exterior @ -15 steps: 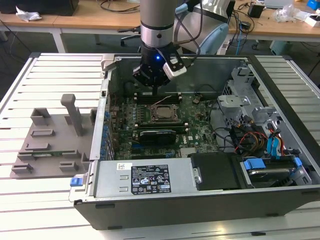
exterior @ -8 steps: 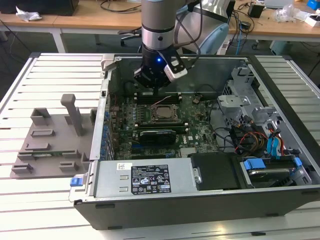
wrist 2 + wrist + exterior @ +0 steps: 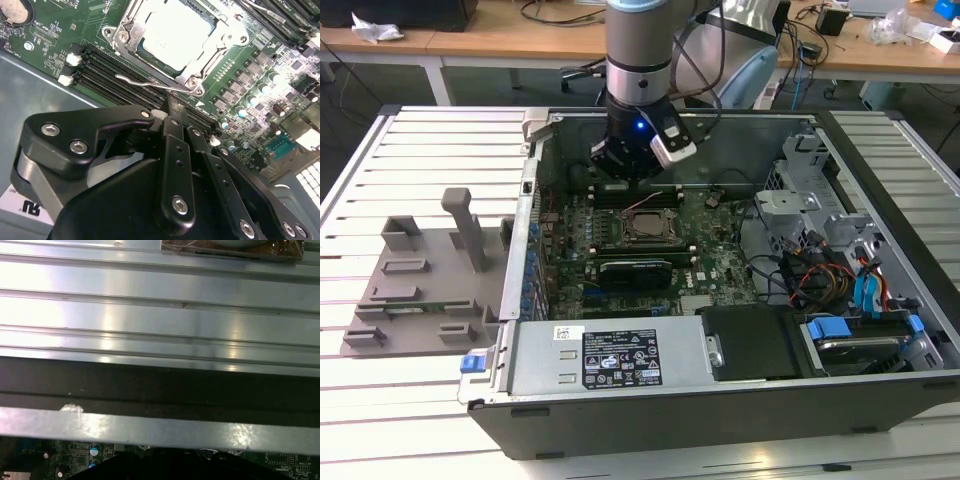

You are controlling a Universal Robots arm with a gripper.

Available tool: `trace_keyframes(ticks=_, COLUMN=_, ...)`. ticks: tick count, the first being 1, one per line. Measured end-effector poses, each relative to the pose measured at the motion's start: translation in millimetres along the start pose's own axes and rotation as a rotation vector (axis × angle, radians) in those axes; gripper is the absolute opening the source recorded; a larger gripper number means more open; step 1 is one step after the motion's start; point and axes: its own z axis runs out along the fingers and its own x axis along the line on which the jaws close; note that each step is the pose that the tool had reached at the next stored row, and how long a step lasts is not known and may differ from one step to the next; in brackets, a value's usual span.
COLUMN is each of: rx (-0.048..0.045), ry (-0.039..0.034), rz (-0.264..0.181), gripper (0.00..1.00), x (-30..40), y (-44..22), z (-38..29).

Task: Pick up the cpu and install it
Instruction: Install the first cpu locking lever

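Silvery-grey square cpu (image 3: 172,35) is seated in the metal socket frame (image 3: 197,80) | black gripper (image 3: 172,112) is held above, fingers closed, nothing grasped | open computer case (image 3: 535,180) walls are well apart.

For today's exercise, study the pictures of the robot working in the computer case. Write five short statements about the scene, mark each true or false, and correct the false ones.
1. The cpu lies in the socket frame on the motherboard. True.
2. The pincer holds the cpu in the air. False: the cpu sits in the socket, apart from the pincer.
3. The grey plastic tray lies inside the computer case. False: it lies on the slatted table, on the exterior view's left of the case.
4. The arm hangs over the open case. True.
5. The metal lever lies between the pincer and the socket. True.
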Motion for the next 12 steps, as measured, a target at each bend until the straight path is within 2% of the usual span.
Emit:
trace_keyframes(ticks=5, rx=0.0000, ry=0.0001, rz=0.000, gripper=0.11, x=-2.0, y=-0.3, z=4.1)
trace_keyframes(ticks=12, rx=0.0001, ry=0.0007, rz=0.000, gripper=0.11, x=-8.7, y=-1.1, z=10.0)
